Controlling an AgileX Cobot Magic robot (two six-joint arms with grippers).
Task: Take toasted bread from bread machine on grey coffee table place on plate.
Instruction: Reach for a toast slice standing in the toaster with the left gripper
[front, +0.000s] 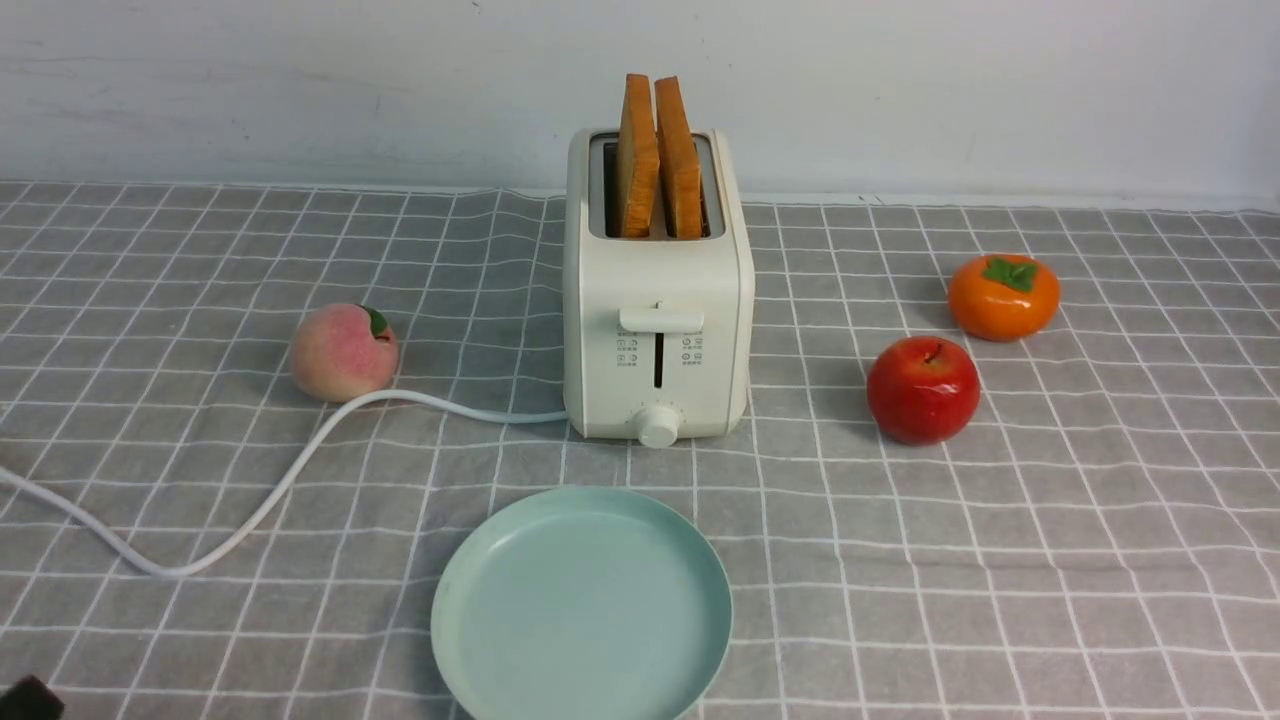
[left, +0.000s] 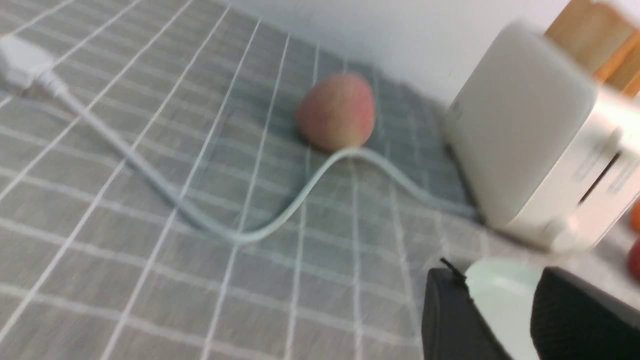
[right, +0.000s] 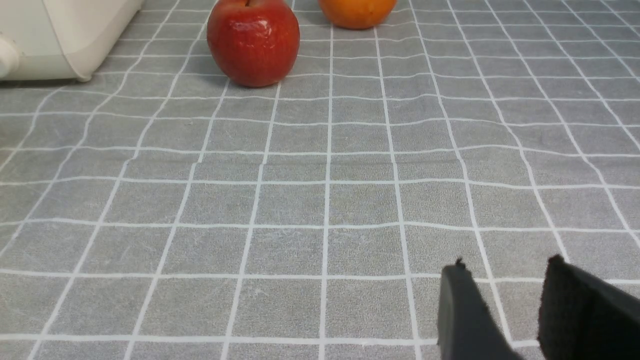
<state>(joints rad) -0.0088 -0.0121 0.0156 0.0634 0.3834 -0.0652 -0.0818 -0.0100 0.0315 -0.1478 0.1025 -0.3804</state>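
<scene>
Toasted bread (front: 637, 160): two slices stand upright, side by side, in the slots of the bread machine (front: 655, 300), with their tops protruding. They are well ahead of both grippers and touched by neither.

Plate (front: 580, 610): lies flat on the table (front: 1000, 560), just in front of the bread machine on the robot's side.

Left gripper (left: 500, 280): fingers parted, nothing grasped. The plate rim shows through the gap just ahead, with the bread machine beyond it. White cord (left: 240, 235) runs across the table ahead of this gripper, passing close by a peach (left: 336, 112). This view is blurred.

Right gripper (right: 505, 270): fingers parted, nothing grasped, low over the table. Red apple (right: 253, 42) stands well ahead of it, with a persimmon (right: 357, 10) just beyond the apple.
</scene>
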